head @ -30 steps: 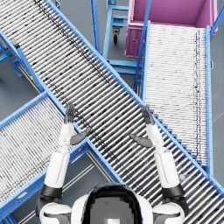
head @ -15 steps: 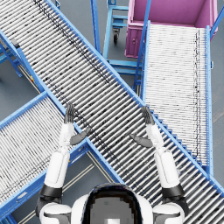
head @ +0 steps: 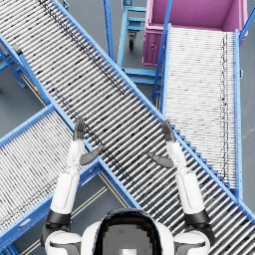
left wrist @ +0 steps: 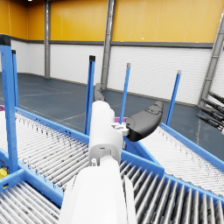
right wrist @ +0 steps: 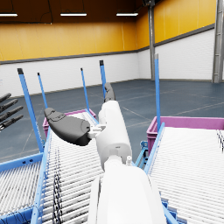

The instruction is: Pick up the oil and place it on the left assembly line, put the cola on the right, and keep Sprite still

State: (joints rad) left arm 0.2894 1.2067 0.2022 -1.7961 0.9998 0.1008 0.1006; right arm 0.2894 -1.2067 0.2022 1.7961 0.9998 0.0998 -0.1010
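Both arms are reaching out over the long diagonal roller conveyor (head: 114, 109), which is running from 10 o'clock down to 5 o'clock across the head view.

The left hand (head: 79, 142) is hovering at about 8 o'clock, over the conveyor's near blue rail. Its fingers are pointing away from the body and its thumb is sticking out toward the middle. It is spread wide and holding nothing. The left wrist view is showing the same: the left hand (left wrist: 142, 122) with the thumb well apart from the fingers and nothing in it.

The right hand (head: 167, 144) is hovering at about 4 o'clock over the rollers, mirroring the other. It is wide too, with an empty palm. In the right wrist view the right hand (right wrist: 68, 124) is showing its thumb splayed off to the side.

The hands are well apart and touching nothing.

The left roller line (head: 30, 159) is lying at 8 to 9 o'clock. The right roller line (head: 199, 89) is lying at 2 o'clock, with a pink bin (head: 199, 12) sitting at its far end, near 1 o'clock.

Oil, cola and Sprite: cannot tell where they are from these views.
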